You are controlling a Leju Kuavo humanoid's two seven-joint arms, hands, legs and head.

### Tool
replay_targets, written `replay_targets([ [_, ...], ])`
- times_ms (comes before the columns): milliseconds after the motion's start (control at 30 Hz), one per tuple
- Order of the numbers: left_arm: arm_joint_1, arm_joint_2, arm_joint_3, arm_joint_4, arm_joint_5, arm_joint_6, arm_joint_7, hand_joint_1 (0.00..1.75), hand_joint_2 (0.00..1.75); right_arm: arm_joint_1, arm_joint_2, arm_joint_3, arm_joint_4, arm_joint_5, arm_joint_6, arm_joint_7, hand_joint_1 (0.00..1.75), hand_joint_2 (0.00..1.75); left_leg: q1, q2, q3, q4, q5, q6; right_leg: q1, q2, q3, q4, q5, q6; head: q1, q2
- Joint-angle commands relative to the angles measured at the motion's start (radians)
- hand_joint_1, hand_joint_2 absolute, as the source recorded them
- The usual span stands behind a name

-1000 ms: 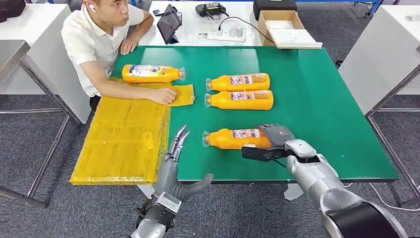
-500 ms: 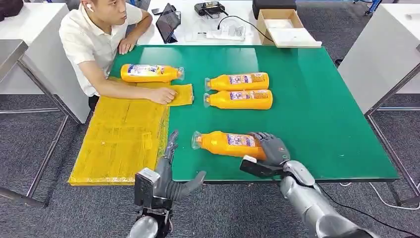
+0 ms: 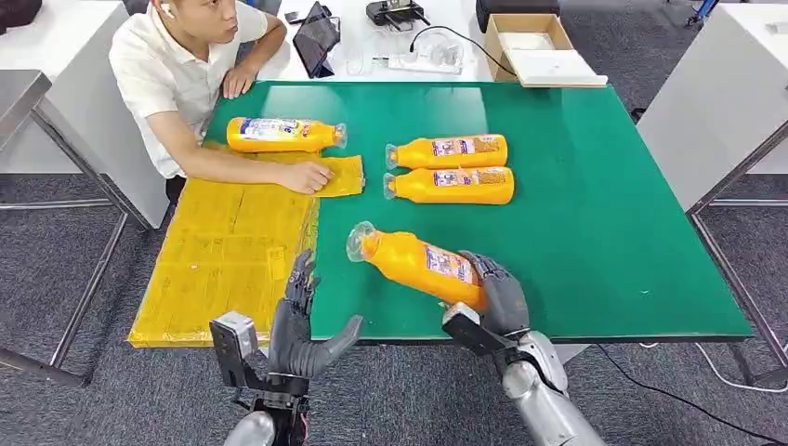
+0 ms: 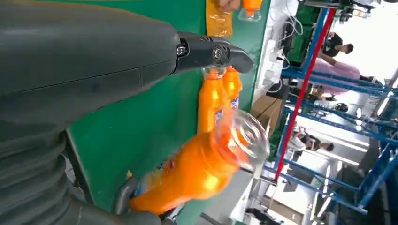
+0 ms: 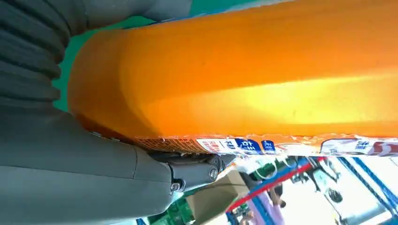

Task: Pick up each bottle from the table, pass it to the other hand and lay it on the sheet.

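orange bottle gripped at base by right hand, raised tilted above green table; left hand empty, fingers spread, beside table's near edge.

Two silver metallic forearms end in dark grey hands, the left hand and the right hand; each wrist wears a grey ribbed cover; small silver screws sit at the finger hinges; a black block juts beside each wrist.

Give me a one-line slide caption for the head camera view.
Right robot hand lifts an orange bottle toward the open left robot hand beside the yellow sheet.
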Motion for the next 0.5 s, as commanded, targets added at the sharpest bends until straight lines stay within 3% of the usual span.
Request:
replay_targets([
  [33,0.0,0.027,0.024,-0.015,0.006,-0.004,0.0,0.0,1.75,0.017,0.028,-0.044,-0.079,-0.013,-0.003,0.005,1.75,1.75,0.001,0.003,0.003,0.0,-0.001,-0.002,0.001,0.001,0.002,0.0,-0.001,-0.002,0.0,0.0],
  [267,0.012,0.067,-0.017,-0.057,0.057,-0.13,0.011,0.0,1.75,0.024,0.08,-0.002,-0.069,-0.076,0.053,-0.053,1.75,1.75,0.001,0.004,0.003,-0.001,-0.002,-0.003,0.001,0.002,0.002,-0.001,-0.001,-0.003,0.0,0.0],
  [500,-0.024,0.078,-0.038,-0.008,0.091,-0.216,0.028,0.0,1.75,0.049,0.134,0.176,-0.165,-0.157,0.185,-0.104,1.73,1.75,0.001,0.004,0.002,0.0,-0.001,-0.002,0.001,0.002,0.001,0.0,-0.001,-0.002,0.0,0.0],
])
